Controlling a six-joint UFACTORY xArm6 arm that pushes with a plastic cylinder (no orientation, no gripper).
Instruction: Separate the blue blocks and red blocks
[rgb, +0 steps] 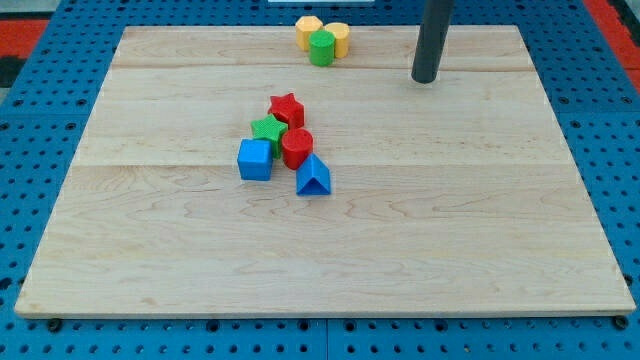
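A cluster sits left of the board's middle. A red star block (287, 108) is at its top, with a green star block (268, 130) just below it. A red cylinder (296, 148) stands to the right of the green star and touches it. A blue cube (255, 159) lies at the lower left of the cluster. A blue triangular block (313, 176) lies at the lower right, against the red cylinder. My tip (425, 79) is near the view's top right, far from the cluster and touching no block.
A yellow hexagonal block (308, 30), a yellow heart-shaped block and a green cylinder (321, 47) are bunched at the board's top edge, left of my tip. The wooden board (450, 230) lies on a blue pegboard.
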